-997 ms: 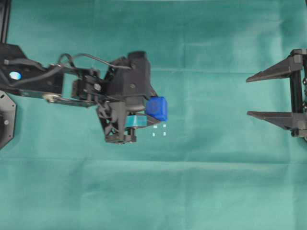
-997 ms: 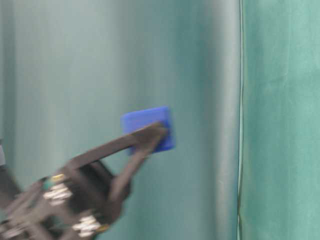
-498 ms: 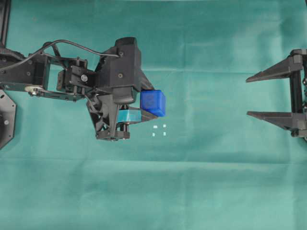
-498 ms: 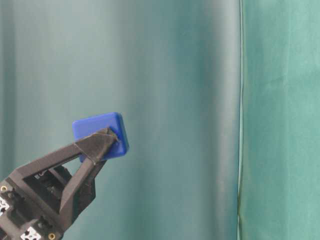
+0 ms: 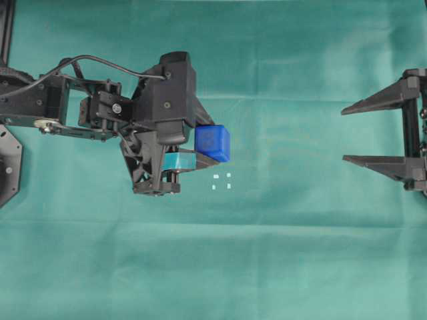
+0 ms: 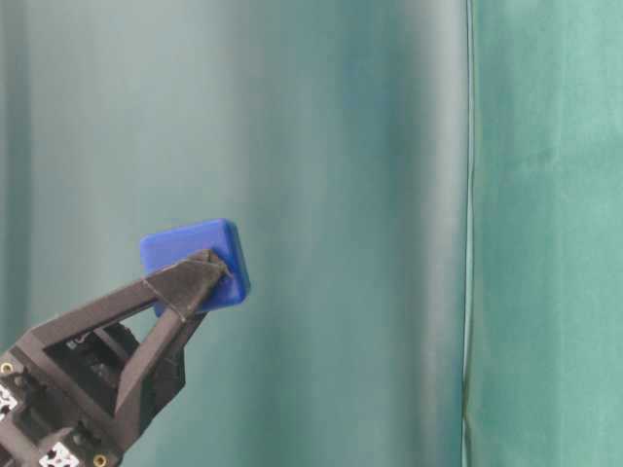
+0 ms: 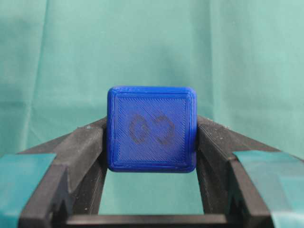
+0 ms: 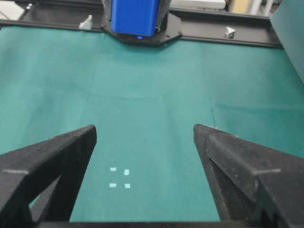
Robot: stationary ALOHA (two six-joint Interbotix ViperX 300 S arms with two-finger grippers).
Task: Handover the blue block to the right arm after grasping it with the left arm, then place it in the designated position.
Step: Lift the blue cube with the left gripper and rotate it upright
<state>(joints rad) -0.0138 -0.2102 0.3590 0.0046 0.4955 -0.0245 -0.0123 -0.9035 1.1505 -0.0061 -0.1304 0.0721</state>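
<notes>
In the left wrist view the left arm's jaws are clamped on the blue block, one fingertip on each side face, its marked face square to the camera. Overhead, the cube hangs above the green surface, at 11 o'clock from the designated position. Farther off at 3 o'clock, the right arm's jaws gape wide, empty.

Overhead looks straight down; wrist views close, forward; table-level apparently side-on, near.
</notes>
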